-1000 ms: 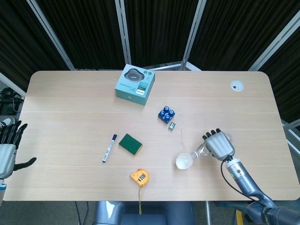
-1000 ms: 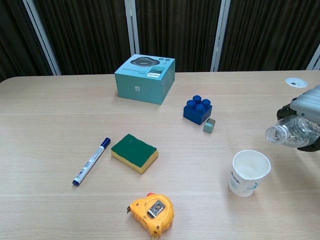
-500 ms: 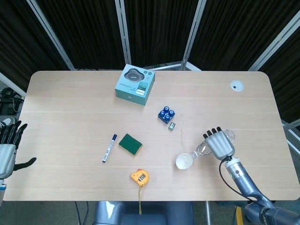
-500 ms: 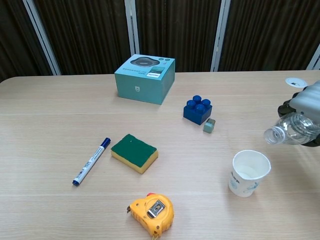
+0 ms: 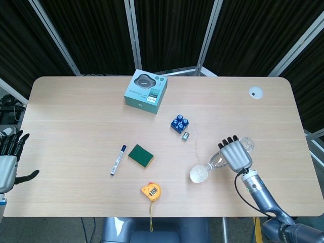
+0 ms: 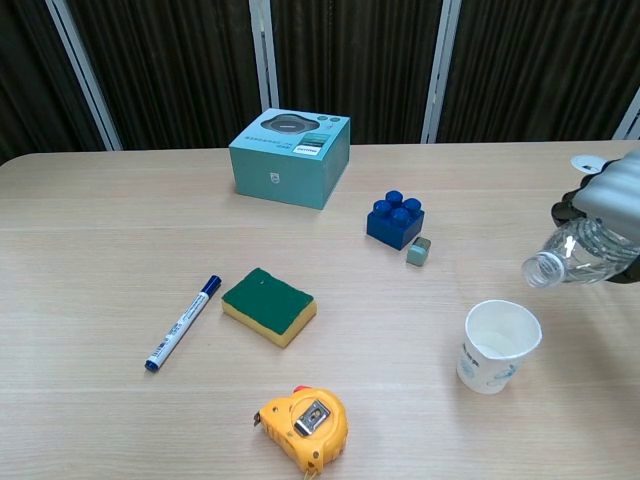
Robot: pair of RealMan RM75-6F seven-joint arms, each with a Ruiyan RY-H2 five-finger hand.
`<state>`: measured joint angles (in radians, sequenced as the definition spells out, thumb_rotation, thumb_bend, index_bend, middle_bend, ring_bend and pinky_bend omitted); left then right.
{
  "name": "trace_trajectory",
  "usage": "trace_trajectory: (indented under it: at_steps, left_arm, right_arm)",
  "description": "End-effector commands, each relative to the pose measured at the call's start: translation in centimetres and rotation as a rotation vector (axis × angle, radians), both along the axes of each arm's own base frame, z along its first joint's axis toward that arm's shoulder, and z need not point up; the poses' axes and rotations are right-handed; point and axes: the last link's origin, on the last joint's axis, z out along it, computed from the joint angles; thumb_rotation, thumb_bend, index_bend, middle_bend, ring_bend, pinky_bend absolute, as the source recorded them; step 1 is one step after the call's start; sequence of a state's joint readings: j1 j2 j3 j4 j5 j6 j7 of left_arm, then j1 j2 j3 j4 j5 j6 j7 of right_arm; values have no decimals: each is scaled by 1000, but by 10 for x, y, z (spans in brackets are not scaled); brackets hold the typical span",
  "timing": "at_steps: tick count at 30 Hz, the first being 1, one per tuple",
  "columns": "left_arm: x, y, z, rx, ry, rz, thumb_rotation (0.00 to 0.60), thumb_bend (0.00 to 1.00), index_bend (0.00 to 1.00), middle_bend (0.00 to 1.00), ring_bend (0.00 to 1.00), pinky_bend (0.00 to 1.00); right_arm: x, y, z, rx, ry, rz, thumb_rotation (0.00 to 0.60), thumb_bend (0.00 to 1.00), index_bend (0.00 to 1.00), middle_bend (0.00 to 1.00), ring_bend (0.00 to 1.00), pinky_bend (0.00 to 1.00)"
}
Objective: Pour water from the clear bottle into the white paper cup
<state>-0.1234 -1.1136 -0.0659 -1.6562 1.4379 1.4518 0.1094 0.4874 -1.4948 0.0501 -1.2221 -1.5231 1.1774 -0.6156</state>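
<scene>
My right hand (image 5: 235, 155) (image 6: 612, 198) grips the clear bottle (image 6: 580, 251) (image 5: 218, 161) and holds it tilted, its open neck pointing down and left. The neck hangs just above the right side of the white paper cup (image 6: 497, 346) (image 5: 199, 174), which stands upright on the table. No stream of water is visible between neck and cup. My left hand (image 5: 7, 161) hangs off the table's left edge, fingers spread, holding nothing.
A yellow tape measure (image 6: 305, 424), a green-and-yellow sponge (image 6: 268, 304) and a blue marker (image 6: 182, 323) lie left of the cup. A blue brick (image 6: 396, 219) with a small grey block (image 6: 418, 250) and a teal box (image 6: 290, 157) sit farther back.
The right hand has lifted a little and tipped the bottle more steeply, bringing its neck nearer over the cup's rim. The left hand has stayed still.
</scene>
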Motion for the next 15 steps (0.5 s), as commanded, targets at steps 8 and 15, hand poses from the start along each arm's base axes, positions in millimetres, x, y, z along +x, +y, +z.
trace_trajectory:
  at_steps: [8, 15]
  left_arm:
    - [0, 0, 0, 1, 0, 2, 600, 0, 0, 0, 0, 0]
    - [0, -1, 0, -2, 0, 4, 600, 0, 0, 0, 0, 0]
  right_arm:
    - [0, -1, 4, -17, 22, 22, 600, 531, 584, 673, 516, 458]
    - [-1, -1, 6, -27, 44, 40, 600, 532, 584, 674, 519, 460]
